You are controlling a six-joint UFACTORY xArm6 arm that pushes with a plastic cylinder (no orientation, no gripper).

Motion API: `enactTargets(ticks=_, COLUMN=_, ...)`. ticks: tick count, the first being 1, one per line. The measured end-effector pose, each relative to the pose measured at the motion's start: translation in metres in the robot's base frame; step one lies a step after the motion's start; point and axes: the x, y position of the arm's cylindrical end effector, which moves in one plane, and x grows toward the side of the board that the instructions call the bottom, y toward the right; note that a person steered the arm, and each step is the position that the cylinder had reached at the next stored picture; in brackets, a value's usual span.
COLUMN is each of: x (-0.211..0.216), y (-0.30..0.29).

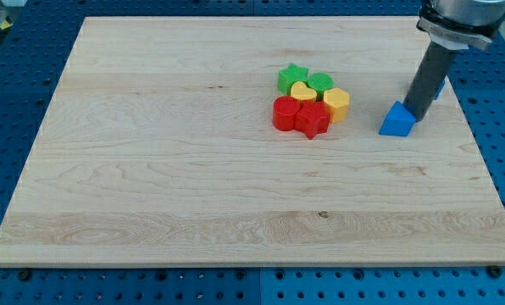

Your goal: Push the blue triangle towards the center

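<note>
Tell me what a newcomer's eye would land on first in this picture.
First, the dark rod coming down from the view's top right, my tip against the upper right side of the blue triangle. Next, the tight cluster near the board's middle: green star, green cylinder, yellow heart, yellow hexagon, red cylinder and red star.

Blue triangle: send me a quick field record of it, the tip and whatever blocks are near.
blue triangle: view's right of the board, flat on it
my tip: at the triangle's upper right edge, touching or nearly so
cluster: green star, green block, yellow heart, yellow block, red block, red star, packed together
cluster position: view's left of the triangle, apart from it
</note>
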Motion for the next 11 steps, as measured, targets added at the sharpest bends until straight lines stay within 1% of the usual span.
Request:
enactTargets(ticks=1, x=0.023, y=-0.012)
enactTargets(ticks=2, x=0.033, y=-0.016)
enactTargets(ticks=3, x=0.002, y=0.019)
enactTargets(ticks=4, x=-0.03, y=0.005)
enactTargets(ticks=5, x=-0.011, y=-0.015)
enactTargets(ticks=6, x=0.022, y=-0.015)
enactTargets(ticks=7, x=0.036, y=-0.027)
enactTargets(ticks=8, x=0.0, y=-0.019)
enactTargets(ticks=9, x=-0.012, y=-0.014)
enactTargets(ticks=11, x=0.041, y=-0.05)
